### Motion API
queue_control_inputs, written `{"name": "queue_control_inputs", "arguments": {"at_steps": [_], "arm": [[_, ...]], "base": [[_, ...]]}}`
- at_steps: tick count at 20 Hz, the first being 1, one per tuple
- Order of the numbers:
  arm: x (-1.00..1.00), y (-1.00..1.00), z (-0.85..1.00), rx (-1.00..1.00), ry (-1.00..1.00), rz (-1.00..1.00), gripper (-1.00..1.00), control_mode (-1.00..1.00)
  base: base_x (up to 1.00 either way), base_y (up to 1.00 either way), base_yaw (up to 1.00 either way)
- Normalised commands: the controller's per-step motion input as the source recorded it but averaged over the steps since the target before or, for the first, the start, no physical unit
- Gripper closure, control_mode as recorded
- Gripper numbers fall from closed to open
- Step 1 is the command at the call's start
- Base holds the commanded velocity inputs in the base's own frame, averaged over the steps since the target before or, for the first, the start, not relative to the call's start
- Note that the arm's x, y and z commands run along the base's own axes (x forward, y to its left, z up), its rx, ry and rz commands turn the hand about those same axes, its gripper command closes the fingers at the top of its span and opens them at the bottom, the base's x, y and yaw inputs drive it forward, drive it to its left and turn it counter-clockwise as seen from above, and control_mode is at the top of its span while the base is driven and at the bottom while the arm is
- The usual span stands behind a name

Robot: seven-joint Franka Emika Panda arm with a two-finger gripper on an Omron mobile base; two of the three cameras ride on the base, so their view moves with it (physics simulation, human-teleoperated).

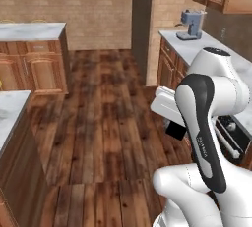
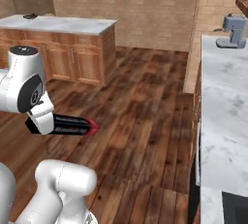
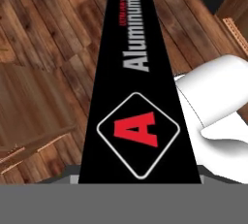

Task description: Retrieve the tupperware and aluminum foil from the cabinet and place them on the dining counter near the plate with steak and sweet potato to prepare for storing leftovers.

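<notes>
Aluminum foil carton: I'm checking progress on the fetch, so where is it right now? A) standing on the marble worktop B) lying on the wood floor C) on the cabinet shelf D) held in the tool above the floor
D: the aluminum foil juts out from the tool, carried over the floor.

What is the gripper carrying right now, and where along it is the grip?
The gripper holds the aluminum foil carton by one end; the rest of the carton sticks out past the hand, over the wooden floor.

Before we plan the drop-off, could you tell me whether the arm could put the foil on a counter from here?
Probably not yet: the tool holds the aluminum foil over open wooden floor.
</notes>
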Motion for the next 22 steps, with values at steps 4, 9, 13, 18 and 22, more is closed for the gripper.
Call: {"name": "queue_control_inputs", "arguments": {"at_steps": [4, 9, 13, 18, 22], "arm": [[0.00, 0.00, 0.00, 0.00, 0.00, 0.00, 1.00, 1.00], [0.00, 0.00, 0.00, 0.00, 0.00, 0.00, 1.00, 1.00], [0.00, 0.00, 0.00, 0.00, 0.00, 0.00, 1.00, 1.00], [0.00, 0.00, 0.00, 0.00, 0.00, 0.00, 1.00, 1.00], [0.00, 0.00, 0.00, 0.00, 0.00, 0.00, 1.00, 1.00]], "base": [[1.00, -0.05, -0.13], [1.00, -0.04, -0.09], [1.00, 0.00, -0.03], [1.00, 0.00, -0.02], [1.00, 0.00, -0.02]]}}
